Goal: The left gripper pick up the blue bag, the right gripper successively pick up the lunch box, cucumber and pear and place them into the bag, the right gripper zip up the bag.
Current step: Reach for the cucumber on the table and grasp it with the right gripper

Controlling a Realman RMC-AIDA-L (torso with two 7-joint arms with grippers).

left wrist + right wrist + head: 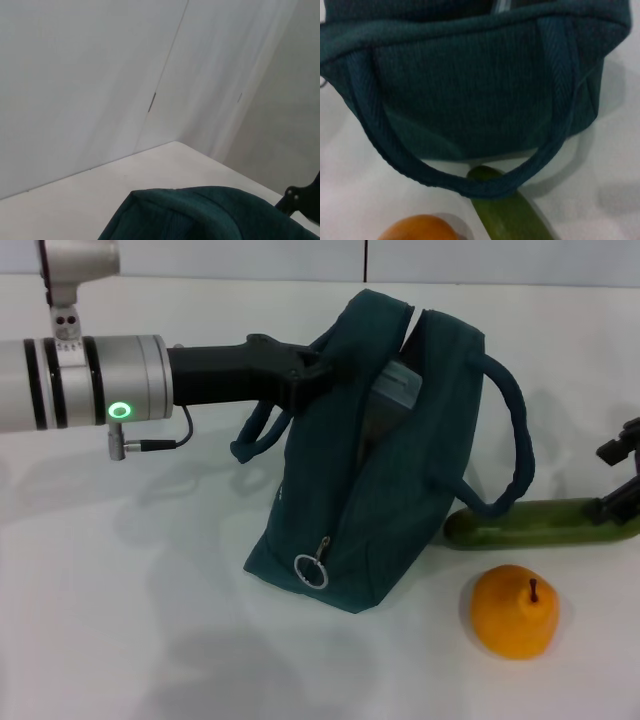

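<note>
I centre my right gripper [622, 480], fingers wide open, on the long green cucumber [540, 524]; left gripper [312, 373] clenches the teal fabric bag [380, 490].

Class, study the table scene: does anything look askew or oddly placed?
Yes. One looped handle of the dark teal fabric bag droops over the near end of the long green cucumber, so lifting it may snag. The orange-yellow pear sits clear.

silver left wrist [80, 380], green ring, black cable.
</note>
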